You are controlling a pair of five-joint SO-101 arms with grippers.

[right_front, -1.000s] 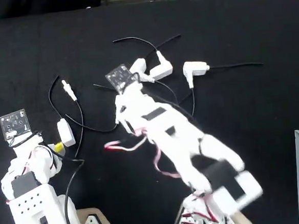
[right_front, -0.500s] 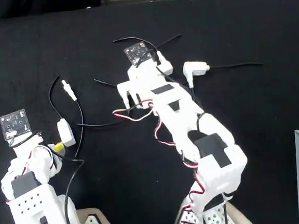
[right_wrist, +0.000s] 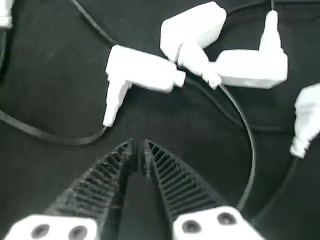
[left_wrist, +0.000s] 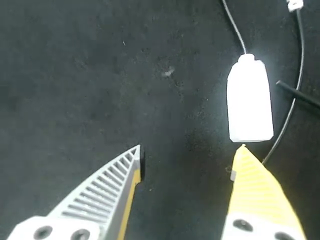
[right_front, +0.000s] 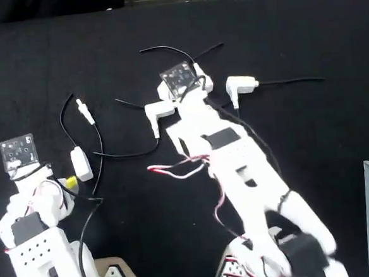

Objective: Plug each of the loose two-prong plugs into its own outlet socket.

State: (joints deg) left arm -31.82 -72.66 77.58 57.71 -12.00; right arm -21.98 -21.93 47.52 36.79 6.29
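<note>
Your right gripper [right_wrist: 139,147] has swung over beside the angled plug [right_wrist: 142,75], but it is closed and empty, so open it before grasping. Your left gripper [left_wrist: 190,150] sits wide open, holding nothing.

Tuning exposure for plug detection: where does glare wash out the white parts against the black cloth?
Left wrist view: the white block glows and its surface detail is lost. Right wrist view: the angled plug is bright but its faces still show shading. High view: the plug with the straight cable reads flat white.
</note>
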